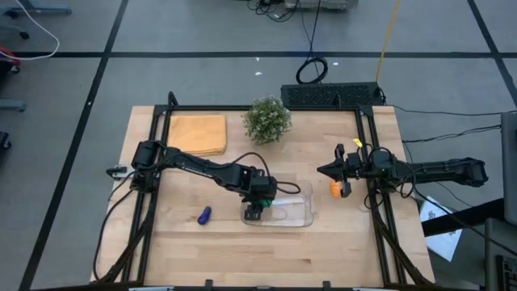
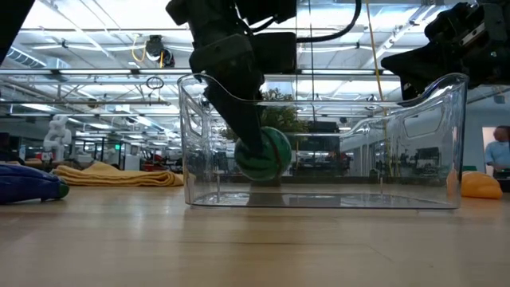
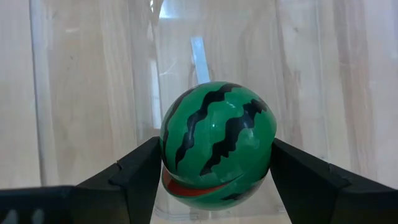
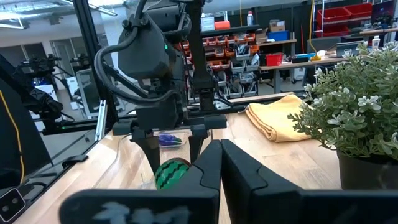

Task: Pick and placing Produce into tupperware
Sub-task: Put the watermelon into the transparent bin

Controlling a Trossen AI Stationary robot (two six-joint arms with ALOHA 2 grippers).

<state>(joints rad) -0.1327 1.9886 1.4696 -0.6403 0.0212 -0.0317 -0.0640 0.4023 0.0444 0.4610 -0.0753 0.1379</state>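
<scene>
The round green dark-striped ball (image 3: 217, 140) sits between the fingers of my left gripper (image 1: 255, 213), inside the left end of the clear tupperware (image 1: 292, 213). The low view shows the ball (image 2: 267, 154) within the container's walls (image 2: 446, 135). The purple piece (image 1: 204, 215) lies on the table left of the container. The orange piece (image 1: 336, 190) lies on the table just below my right gripper (image 1: 327, 171), which is shut and hovers to the right of the container, touching nothing. My left gripper pinches the ball between its two fingers (image 3: 140, 171), one on each side at the ball's widest part (image 3: 166, 149). The fingers come from above, pointing down into the container. In the low view the ball hangs a little above the container's floor (image 2: 319, 195).
A bushy potted plant (image 1: 267, 120) stands at the table's far edge, with a folded yellow-orange cloth (image 1: 196, 133) to its left. Black frame rails (image 1: 153, 162) run along both sides of the table. Bare wood lies near the table's near edge (image 1: 266, 259).
</scene>
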